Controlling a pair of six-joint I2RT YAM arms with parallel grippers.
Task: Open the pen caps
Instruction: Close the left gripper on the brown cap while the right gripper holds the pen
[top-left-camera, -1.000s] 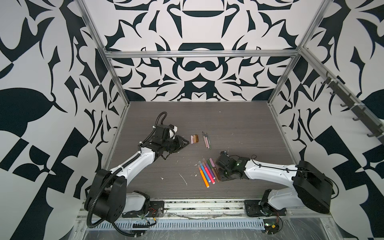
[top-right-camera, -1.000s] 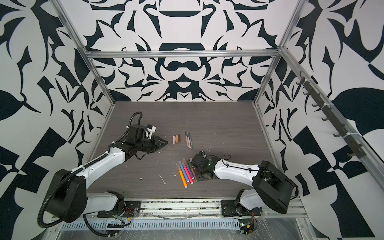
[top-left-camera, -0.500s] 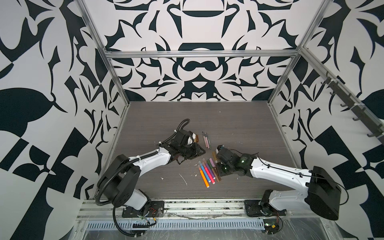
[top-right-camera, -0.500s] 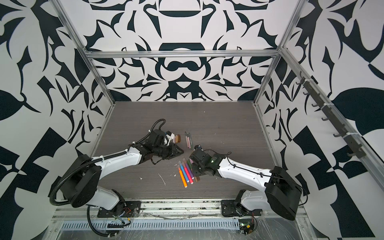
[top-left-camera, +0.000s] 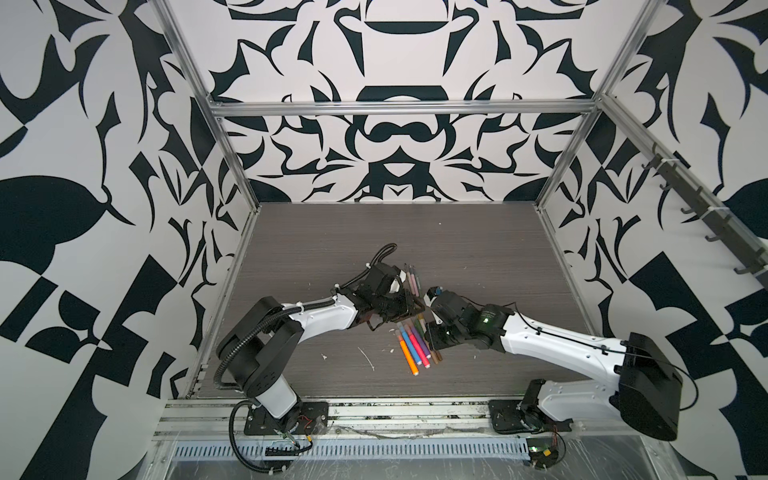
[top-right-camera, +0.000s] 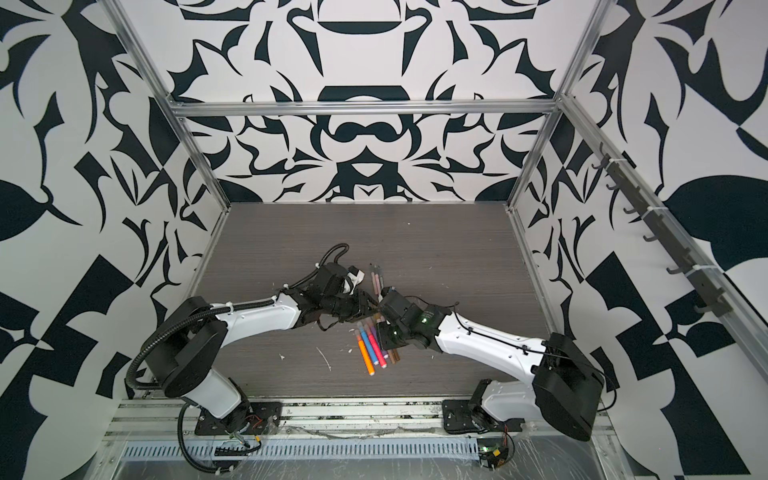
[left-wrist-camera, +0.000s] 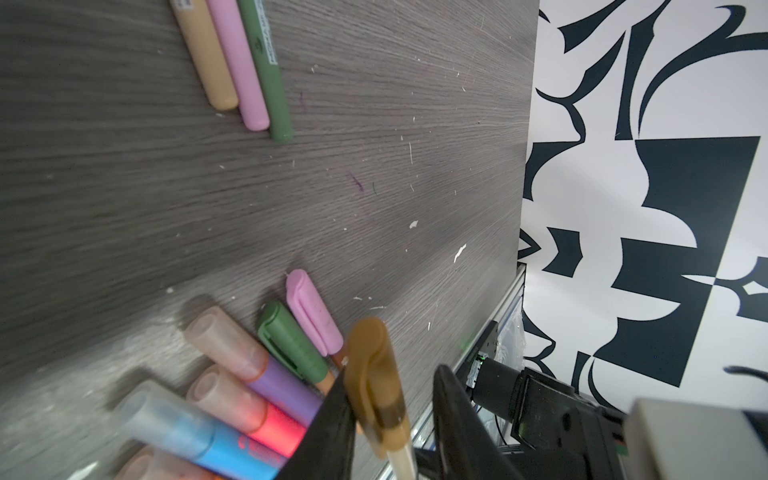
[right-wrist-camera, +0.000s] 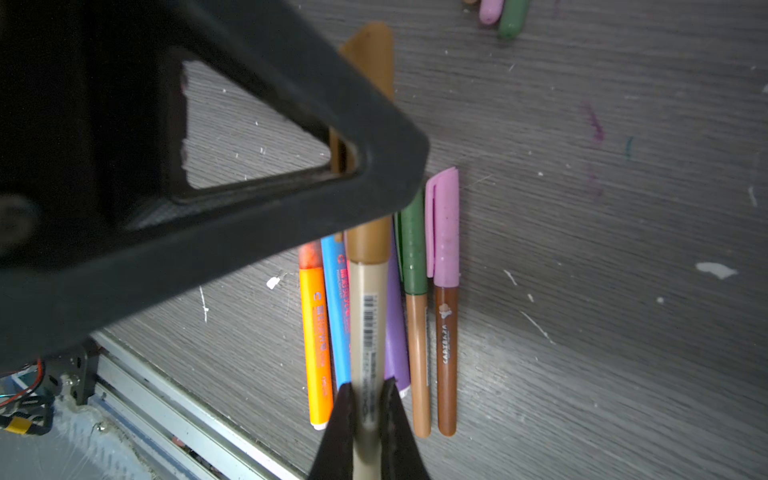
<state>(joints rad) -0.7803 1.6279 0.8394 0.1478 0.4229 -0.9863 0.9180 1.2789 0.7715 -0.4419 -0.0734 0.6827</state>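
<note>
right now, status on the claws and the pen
Right claw shut on tan pen. Left claw open around its brown cap, still on. Nothing blocking.

both top views are bright, with soft, even light; the arms throw only faint, blurred shadows on the grey surface (top-left-camera: 457, 249). the wide lens splays the frame rails (top-left-camera: 374, 109) outward toward the edges. in the left wrist view the nearest markers (left-wrist-camera: 216, 432) and the brown cap (left-wrist-camera: 374, 374) are smeared and out of focus, while the far pens (left-wrist-camera: 241, 62) stay fairly crisp. in the right wrist view a black finger (right-wrist-camera: 249, 232) looms underexposed and soft, and a pale sheen lies on the surface.
</note>
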